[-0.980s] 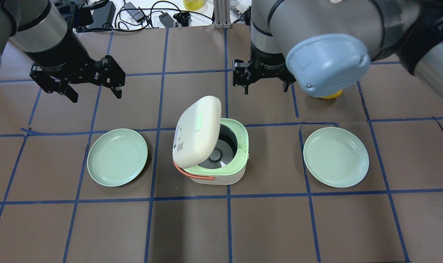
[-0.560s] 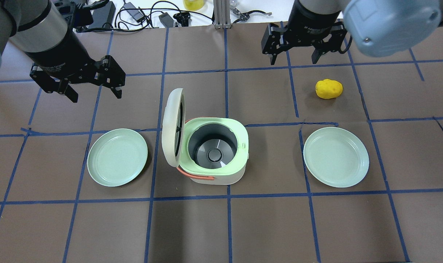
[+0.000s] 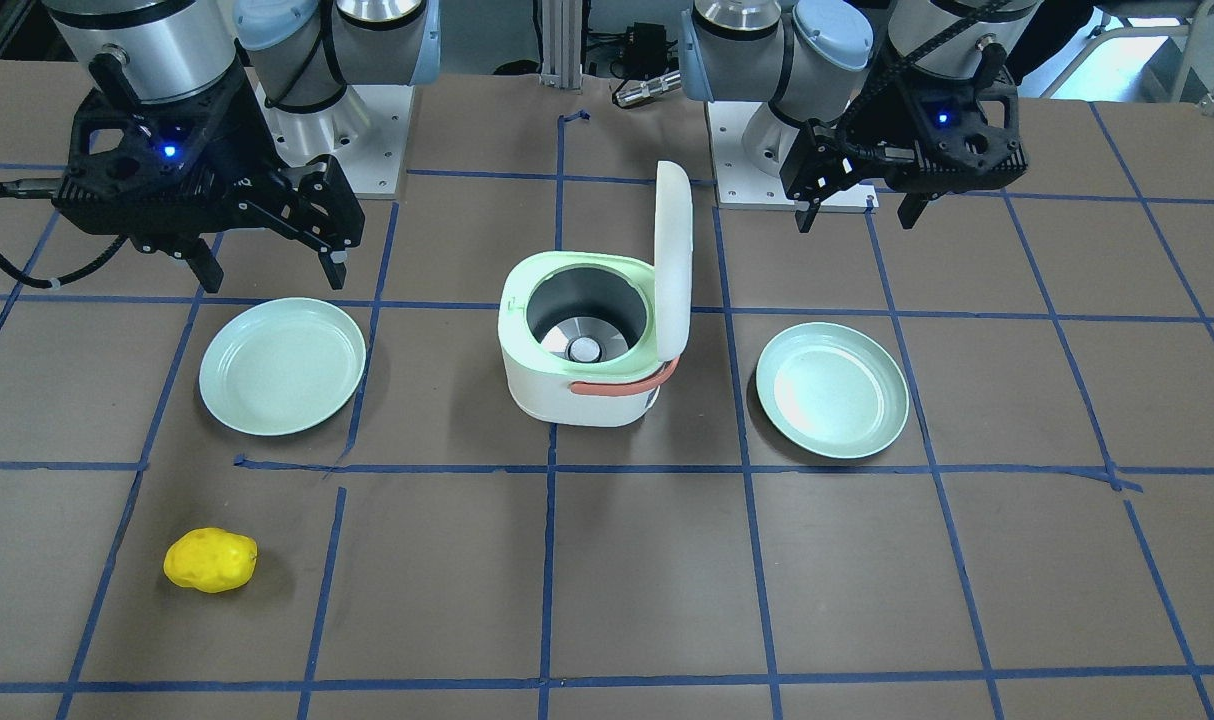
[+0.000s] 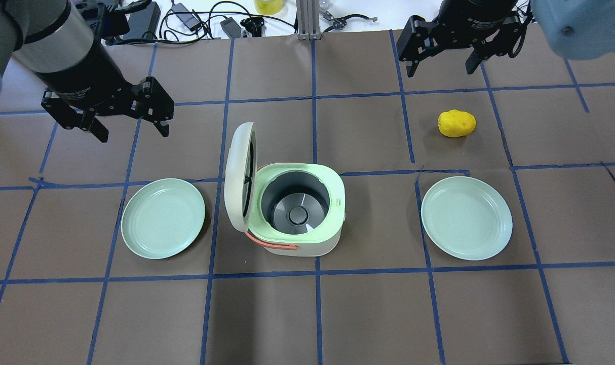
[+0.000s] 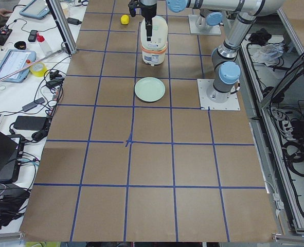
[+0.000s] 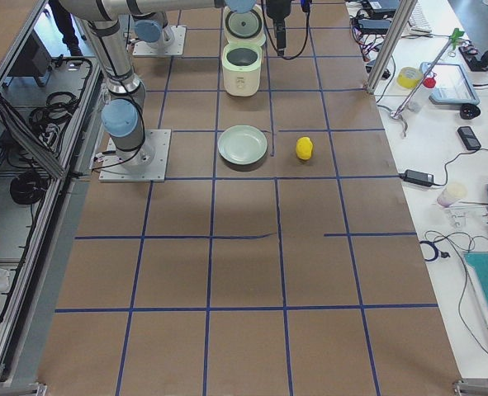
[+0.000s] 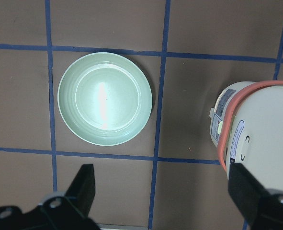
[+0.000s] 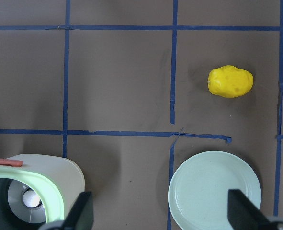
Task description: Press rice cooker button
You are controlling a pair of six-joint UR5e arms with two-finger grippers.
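The white rice cooker [image 4: 307,246] stands mid-table with a pale green rim and a coral handle at its front. Its lid [image 4: 235,177] stands fully open on its left, and the grey inner pot [image 4: 296,205] is empty. It also shows in the front view [image 3: 577,385]. A small tab [image 4: 339,202] sits on the rim's right side. My left gripper [image 4: 132,129] is open and empty, hovering back-left of the cooker. My right gripper [image 4: 440,70] is open and empty, high over the far right, well away from the cooker.
Mint-green plates lie on the left [image 4: 163,218] and right [image 4: 466,218] of the cooker. A yellow lumpy object [image 4: 456,123] lies far right, beyond the right plate. Cables and devices lie past the table's far edge [image 4: 186,20].
My right arm has drawn back from just behind the cooker to the far right. The lid has swung from half raised to fully open. The left arm has not moved.
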